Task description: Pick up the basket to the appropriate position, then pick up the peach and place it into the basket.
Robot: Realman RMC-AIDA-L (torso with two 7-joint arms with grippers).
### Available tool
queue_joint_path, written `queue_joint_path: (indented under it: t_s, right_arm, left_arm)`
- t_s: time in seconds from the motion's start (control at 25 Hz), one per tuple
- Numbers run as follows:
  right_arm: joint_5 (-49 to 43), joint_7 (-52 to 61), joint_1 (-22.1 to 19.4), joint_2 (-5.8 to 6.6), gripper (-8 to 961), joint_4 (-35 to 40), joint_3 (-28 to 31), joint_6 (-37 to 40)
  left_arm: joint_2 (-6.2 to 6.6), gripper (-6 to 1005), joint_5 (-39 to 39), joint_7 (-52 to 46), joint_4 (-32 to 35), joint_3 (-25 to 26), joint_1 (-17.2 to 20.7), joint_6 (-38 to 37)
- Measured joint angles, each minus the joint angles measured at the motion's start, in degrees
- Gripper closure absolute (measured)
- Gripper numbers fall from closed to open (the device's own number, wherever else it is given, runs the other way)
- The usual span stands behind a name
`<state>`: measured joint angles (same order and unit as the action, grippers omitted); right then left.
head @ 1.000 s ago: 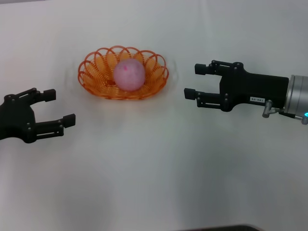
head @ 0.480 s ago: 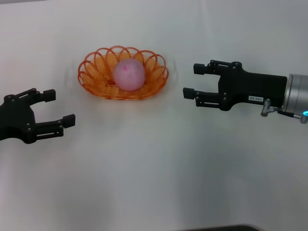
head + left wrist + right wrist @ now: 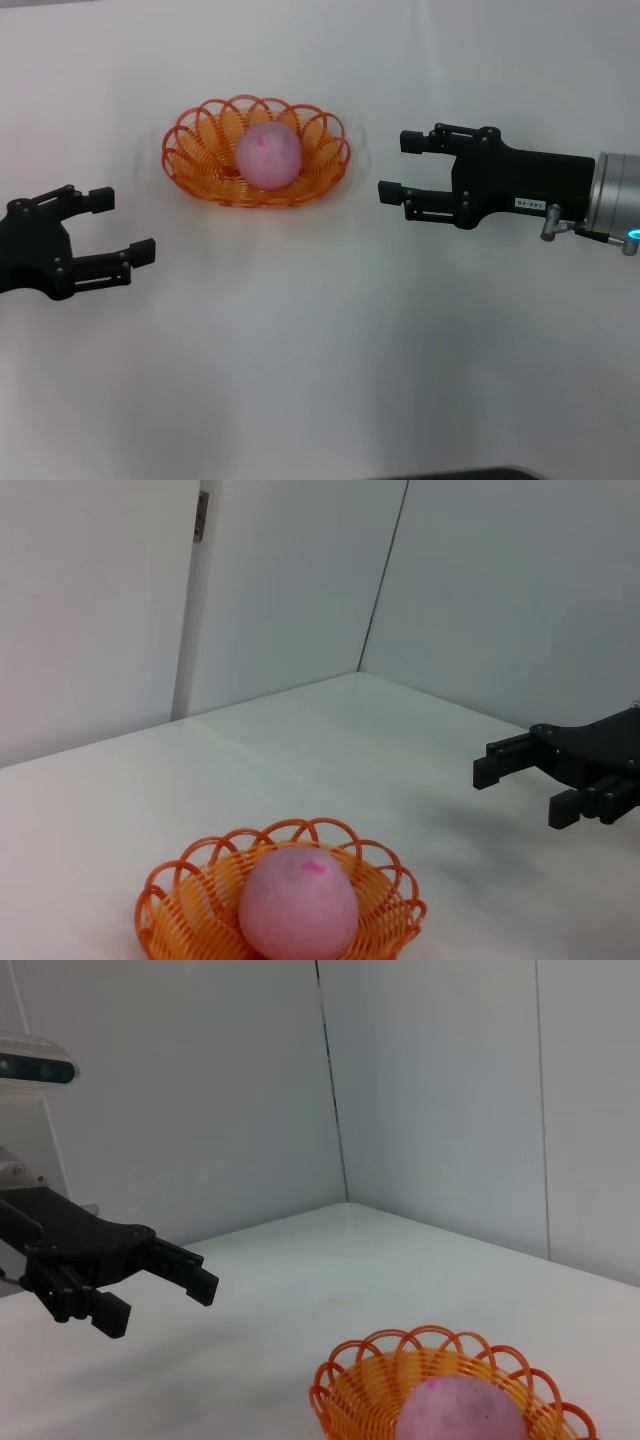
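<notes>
A plain white table [image 3: 330, 350] is carrying everything here, its surface running back to pale walls in both wrist views. One thing is sitting directly on it: the orange wire basket [image 3: 200, 170], resting upright on its flat bottom. The basket is lying beyond the tips of the left gripper's fingers [image 3: 143, 250], well apart from them, and just past the tips of the right gripper's fingers [image 3: 392, 192], level with them and a short gap away. The peach [image 3: 268, 156] is lying inside the basket, not touching the tabletop. Soft shadows are falling on the white surface beneath both sets of fingers.
</notes>
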<state>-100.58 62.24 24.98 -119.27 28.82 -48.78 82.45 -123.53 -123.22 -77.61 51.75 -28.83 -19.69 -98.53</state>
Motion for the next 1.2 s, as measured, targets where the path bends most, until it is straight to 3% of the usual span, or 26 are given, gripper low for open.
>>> queue_joint_path:
  t_s: [0.48,0.96,1.2]
  right_arm:
    - [-0.1,0.0,-0.2,0.08,186,0.0,0.0,0.4]
    - [-0.2,0.0,-2.3,1.90,186,0.4,1.2,3.9]
    - [-0.3,0.0,-2.4,2.01,187,0.2,1.2,4.0]
  left_arm:
    - [0.05,91,0.0,-0.1,0.0,0.0,0.0,0.0]
    - [0.05,91,-0.1,-0.4,0.1,0.0,0.1,0.0]
    - [0.05,91,-0.2,-0.4,0.0,0.0,0.1,0.0]
